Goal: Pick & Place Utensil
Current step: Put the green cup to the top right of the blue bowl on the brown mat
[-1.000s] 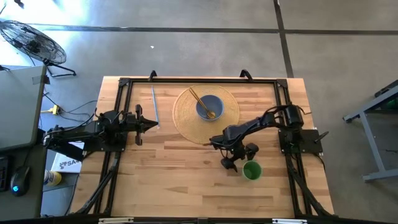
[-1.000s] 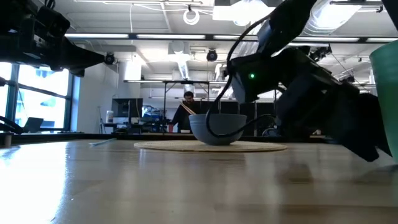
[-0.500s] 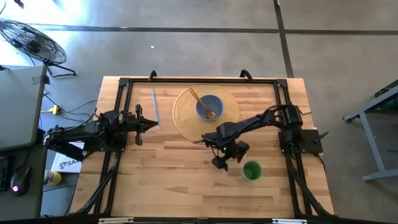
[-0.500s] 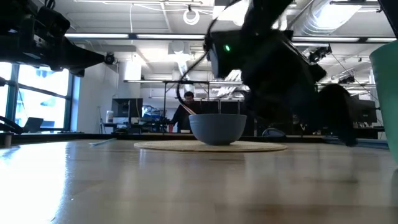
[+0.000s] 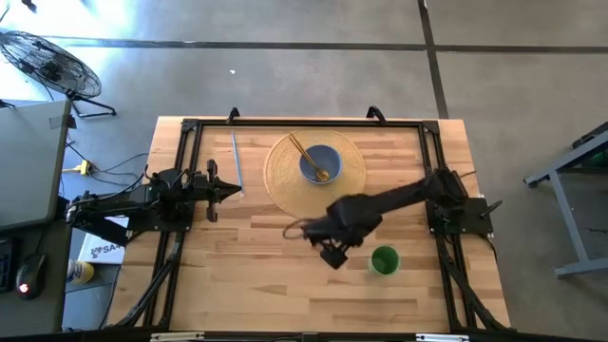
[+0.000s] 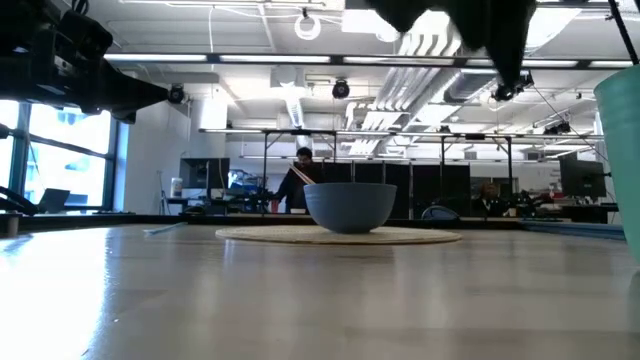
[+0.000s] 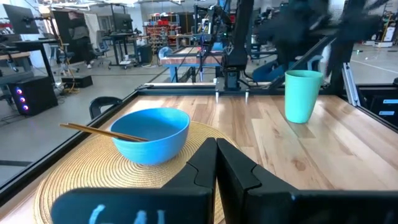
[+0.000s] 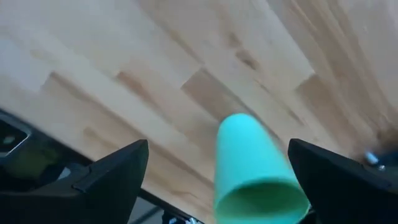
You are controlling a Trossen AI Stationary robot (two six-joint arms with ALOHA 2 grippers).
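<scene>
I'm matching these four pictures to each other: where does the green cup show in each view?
High view: green cup near the table's front right.
Low view: only its side, at the right edge.
Left wrist view: upright, right of centre.
Right wrist view: lower middle.
Shared landmark: the blue bowl, except in the right wrist view.

Overhead, table-level and left-wrist views share the bowl (image 5: 318,162); right-wrist looks down.

1 bowl (image 5: 318,161), 1 cup (image 5: 384,260), 1 placemat (image 5: 282,176)

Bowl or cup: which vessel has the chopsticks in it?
The blue bowl on the woven placemat: chopsticks rest across it. The green cup stands empty on bare table.
</scene>
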